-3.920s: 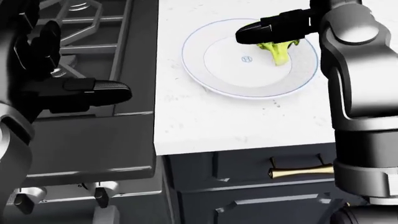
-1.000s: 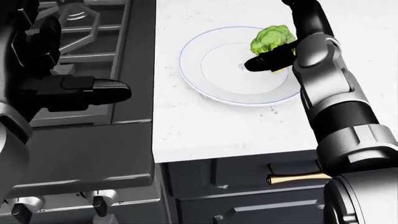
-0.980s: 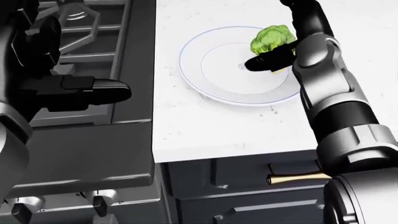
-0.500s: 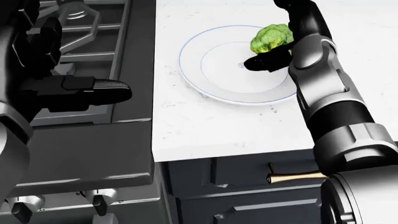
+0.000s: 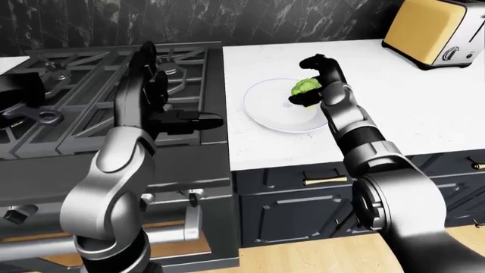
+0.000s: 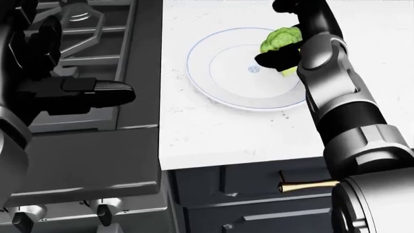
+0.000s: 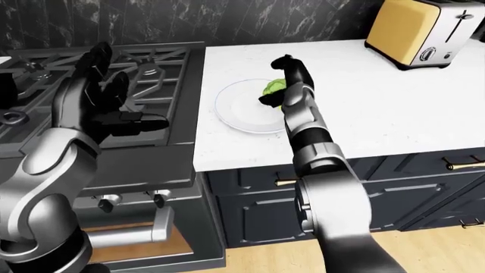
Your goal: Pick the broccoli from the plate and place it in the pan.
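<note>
The green broccoli (image 6: 279, 40) is over the right part of the white plate (image 6: 200, 73), which lies on the white counter. My right hand (image 6: 286, 48) is open around it, with the thumb under the head and the other fingers stretched out beyond it. I cannot tell whether the broccoli touches the plate. My left hand (image 6: 84, 90) hangs open and empty above the stove's right grate, left of the plate. The dark pan (image 5: 16, 94) shows only partly at the far left edge of the stove, its handle (image 5: 41, 116) pointing toward the view's right.
The black gas stove (image 5: 98, 68) with raised grates lies between plate and pan. A yellow toaster (image 5: 432, 28) stands at the counter's top right. Dark cabinets with a brass handle (image 6: 307, 184) and stove knobs (image 6: 103, 211) are below the counter edge.
The broccoli earlier lay stem-down in the view on the plate under my right hand; now the open fingers are around it, head up. Over the last second the right forearm edged left. The left hand stayed.
</note>
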Controlling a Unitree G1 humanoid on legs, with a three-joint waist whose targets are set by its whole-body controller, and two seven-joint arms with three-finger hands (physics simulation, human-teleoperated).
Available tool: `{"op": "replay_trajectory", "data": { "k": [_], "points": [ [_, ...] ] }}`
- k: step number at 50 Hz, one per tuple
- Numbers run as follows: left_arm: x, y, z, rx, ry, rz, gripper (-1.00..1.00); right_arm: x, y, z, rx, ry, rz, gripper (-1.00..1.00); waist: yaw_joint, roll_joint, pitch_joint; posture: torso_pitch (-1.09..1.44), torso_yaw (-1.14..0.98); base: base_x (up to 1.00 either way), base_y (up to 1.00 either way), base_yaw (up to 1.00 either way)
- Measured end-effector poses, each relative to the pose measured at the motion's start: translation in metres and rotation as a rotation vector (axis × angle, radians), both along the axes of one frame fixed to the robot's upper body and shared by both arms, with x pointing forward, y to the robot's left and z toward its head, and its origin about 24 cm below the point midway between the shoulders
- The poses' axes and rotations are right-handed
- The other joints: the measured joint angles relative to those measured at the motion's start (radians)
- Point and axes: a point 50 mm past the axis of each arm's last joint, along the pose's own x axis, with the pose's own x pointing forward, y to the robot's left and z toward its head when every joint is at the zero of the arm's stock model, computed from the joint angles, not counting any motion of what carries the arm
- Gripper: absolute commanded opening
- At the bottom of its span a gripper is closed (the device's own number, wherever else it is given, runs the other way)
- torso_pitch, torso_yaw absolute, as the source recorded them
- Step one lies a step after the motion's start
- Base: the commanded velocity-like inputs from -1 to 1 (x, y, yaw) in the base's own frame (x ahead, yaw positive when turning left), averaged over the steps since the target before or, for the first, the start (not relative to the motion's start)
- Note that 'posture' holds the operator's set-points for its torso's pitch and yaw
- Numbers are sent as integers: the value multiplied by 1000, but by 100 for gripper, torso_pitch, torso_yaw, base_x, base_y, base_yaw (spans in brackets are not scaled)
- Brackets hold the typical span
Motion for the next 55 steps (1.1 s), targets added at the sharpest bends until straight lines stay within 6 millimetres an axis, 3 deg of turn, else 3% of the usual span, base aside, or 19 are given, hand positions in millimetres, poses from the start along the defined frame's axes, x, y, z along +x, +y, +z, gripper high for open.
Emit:
{"op": "replay_trajectory", "data": {
  "k": [5,7,12,14,21,24,27,29,55],
  "points": [
    [0,0,0,0,1,0,100,0,0,-1,0,-1,-2,23,0,0,0,0,0,0,0,0],
    [0,0,0,0,1,0,100,0,0,-1,-2,-3,-2,9,0,-1,0,0,0,0,0,0],
    [0,0,1,0,-1,1,100,0,1,0,-15,-8,0,7,-1,-1,0,0,0,0,0,0],
    [0,0,1,0,-3,1,100,0,1,0,-15,-6,1,-11,-1,-1,0,0,0,0,0,0],
    [0,1,1,0,-3,2,100,0,2,2,-16,-6,2,-36,0,-1,1,0,0,0,0,0],
    [0,1,1,-1,-2,2,100,0,2,2,-16,-8,2,-71,0,-1,2,0,0,0,0,0],
    [-1,1,2,-1,-4,4,100,0,2,4,-16,-11,1,-79,1,-1,3,0,0,0,0,0],
    [-1,1,2,-1,-5,4,100,1,2,6,-13,-14,0,-100,1,0,4,0,0,0,0,0],
    [-2,6,7,0,-16,24,100,-8,9,79,138,-91,95,-100,2,-1,11,0,0,0,0,0]
  ]
}}
